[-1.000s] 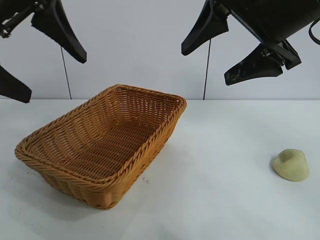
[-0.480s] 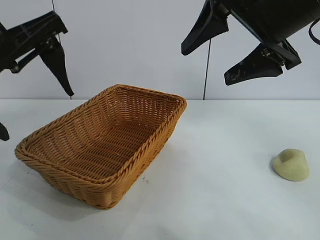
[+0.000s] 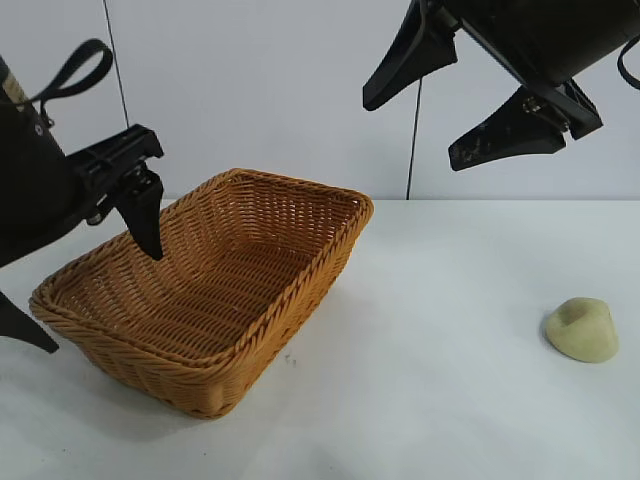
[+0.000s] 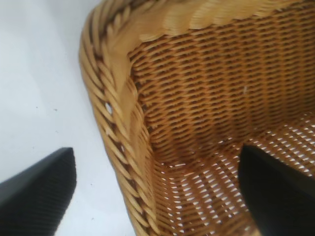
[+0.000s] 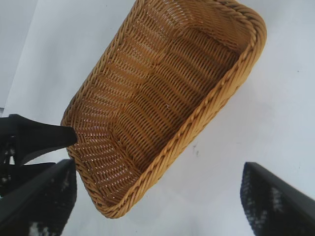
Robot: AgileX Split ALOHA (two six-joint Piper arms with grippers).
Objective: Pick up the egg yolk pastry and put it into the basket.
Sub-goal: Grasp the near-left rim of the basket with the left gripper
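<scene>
The egg yolk pastry, a small pale yellow-green dome, lies on the white table at the far right, away from both grippers. The orange-tan wicker basket stands left of centre with nothing in it. My left gripper is low at the basket's left end and open. In the left wrist view, the left gripper straddles the basket's rim, one finger inside and one over the table. High above the basket's far right corner, my right gripper hangs open and empty, looking down on the basket. Neither wrist view shows the pastry.
A white table carries everything, with a pale wall behind it. Bare tabletop lies between the basket and the pastry. One finger of the left gripper shows at the basket's end in the right wrist view.
The left arm has swung down from the upper left to the basket's left end, still open. The right arm, the basket and the pastry have not moved.
</scene>
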